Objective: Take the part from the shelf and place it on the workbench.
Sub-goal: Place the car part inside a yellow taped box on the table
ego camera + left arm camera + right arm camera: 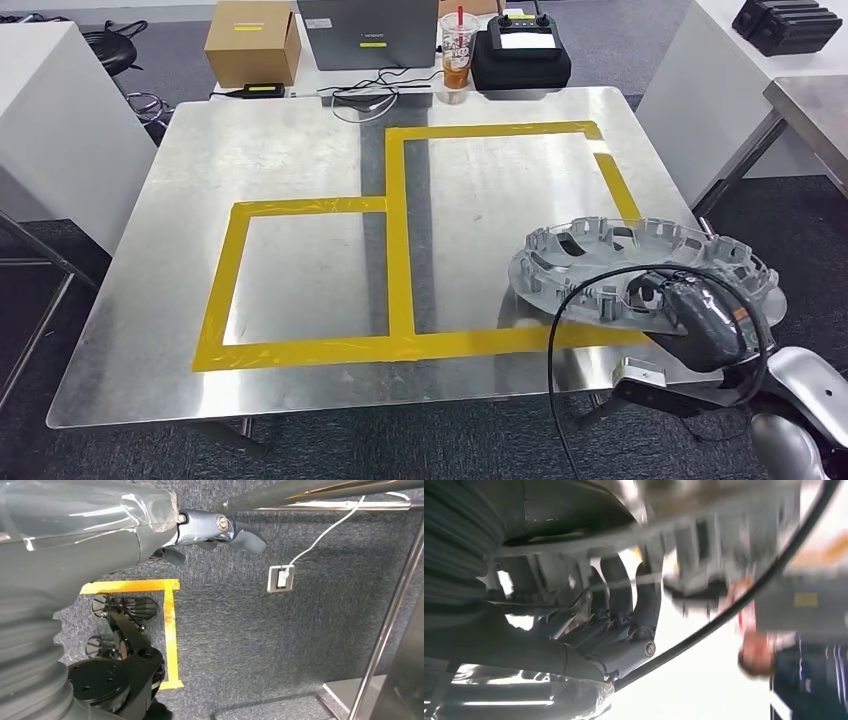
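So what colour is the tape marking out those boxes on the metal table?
Yellow. The tape forms two adjoining rectangles on the silver workbench, clearest in the head view.

Big grey ring-shaped part [640,265] with many little teeth around its rim and holes in its flat face. Tilted at the right edge of the shiny metal workbench [300,180], near the yellow tape lines [400,230]. Gripped from below by the right hand [700,320].

cardboard box [252,42] at 11 o'clock beyond the counter | grey laptop [367,33] at 12, just beside the box | iced drink cup with red straw [458,50] next to a black handheld controller [520,55] at 1 o'clock | black case [789,24] on white table, 2 o'clock | grey carpet floor [240,630] with yellow tape [170,625]
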